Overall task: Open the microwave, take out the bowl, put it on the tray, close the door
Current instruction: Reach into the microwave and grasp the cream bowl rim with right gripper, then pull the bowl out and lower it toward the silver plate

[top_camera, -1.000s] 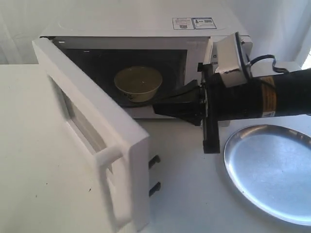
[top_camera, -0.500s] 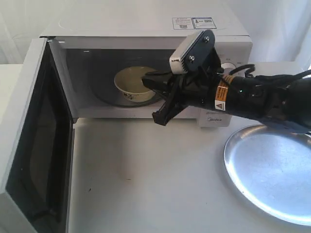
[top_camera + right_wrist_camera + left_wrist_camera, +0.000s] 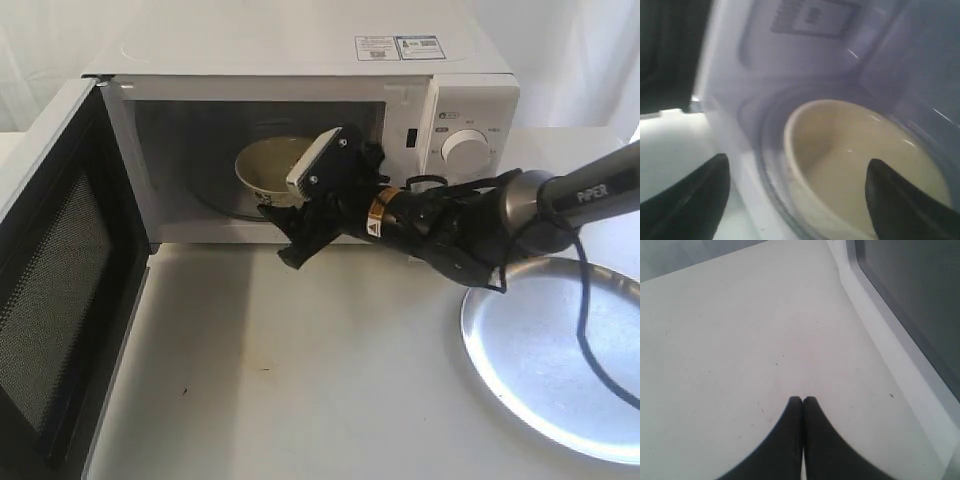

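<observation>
Right tool (image 3: 795, 172) splayed wide, pushed deeper into boxy white microwave (image 3: 300, 45) than half a second ago, small cream-beige glossy bowl (image 3: 865, 170) just ahead inside the cavity, mesh-backed white door (image 3: 60, 290) swung wider, left tool (image 3: 802, 401) clenched empty above white tabletop (image 3: 740, 340)

I'm counting one microwave (image 3: 300, 50) with one door (image 3: 60, 290), one knob (image 3: 465, 148) showing, two stickers (image 3: 376, 47) on top. I'm seeing one bowl (image 3: 268, 165), one tray (image 3: 550, 350), one table (image 3: 300, 400). I'm working with two grippers: my left gripper (image 3: 802, 405) and my right gripper (image 3: 795, 197).
</observation>
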Action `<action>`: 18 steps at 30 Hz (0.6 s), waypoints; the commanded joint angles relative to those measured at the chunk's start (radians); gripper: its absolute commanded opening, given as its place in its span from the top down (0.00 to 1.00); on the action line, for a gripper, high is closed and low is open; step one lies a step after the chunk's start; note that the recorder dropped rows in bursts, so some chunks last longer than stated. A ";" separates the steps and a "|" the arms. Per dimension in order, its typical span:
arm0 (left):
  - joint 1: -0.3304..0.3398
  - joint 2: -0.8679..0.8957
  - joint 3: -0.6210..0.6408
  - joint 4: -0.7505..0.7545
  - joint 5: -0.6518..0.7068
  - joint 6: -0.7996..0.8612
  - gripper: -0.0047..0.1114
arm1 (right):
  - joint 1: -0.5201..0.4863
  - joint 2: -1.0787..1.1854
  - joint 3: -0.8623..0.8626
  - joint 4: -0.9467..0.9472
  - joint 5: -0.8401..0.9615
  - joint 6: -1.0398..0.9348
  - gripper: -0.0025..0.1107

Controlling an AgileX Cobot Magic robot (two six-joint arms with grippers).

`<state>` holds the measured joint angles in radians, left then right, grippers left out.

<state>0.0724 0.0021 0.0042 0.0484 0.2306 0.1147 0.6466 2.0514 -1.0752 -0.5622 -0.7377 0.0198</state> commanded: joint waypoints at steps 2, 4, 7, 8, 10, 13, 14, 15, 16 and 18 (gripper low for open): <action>-0.004 -0.002 -0.004 -0.004 0.001 -0.006 0.96 | 0.013 0.088 -0.142 0.062 0.166 -0.020 0.36; -0.004 -0.002 -0.004 -0.004 0.001 -0.006 0.96 | 0.031 0.110 -0.185 0.062 0.222 -0.020 0.36; -0.004 -0.002 -0.004 -0.004 0.001 -0.006 0.96 | 0.056 0.131 -0.228 0.053 0.297 -0.026 0.42; -0.004 -0.002 -0.004 -0.004 0.001 -0.006 0.96 | 0.064 0.133 -0.236 0.051 0.324 -0.048 0.48; -0.004 -0.002 -0.004 -0.004 0.001 -0.006 0.96 | 0.076 0.133 -0.243 0.051 0.355 -0.080 0.67; -0.004 -0.002 -0.004 -0.004 0.001 -0.006 0.96 | 0.089 0.120 -0.243 0.051 0.367 -0.080 0.97; -0.004 -0.002 -0.004 -0.004 0.001 -0.006 0.96 | 0.094 0.108 -0.243 0.054 0.375 -0.069 0.97; -0.004 -0.002 -0.004 -0.004 0.001 -0.006 0.96 | 0.102 0.092 -0.241 0.054 0.386 -0.045 0.98; -0.004 -0.002 -0.004 -0.004 0.001 -0.006 0.96 | 0.107 0.078 -0.237 0.054 0.393 -0.027 0.98; -0.004 -0.002 -0.004 -0.004 0.001 -0.006 0.96 | 0.128 0.028 -0.216 0.052 0.442 0.038 0.98</action>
<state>0.0724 0.0021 0.0042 0.0484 0.2306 0.1147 0.7502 2.1321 -1.3141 -0.5102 -0.3616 -0.0103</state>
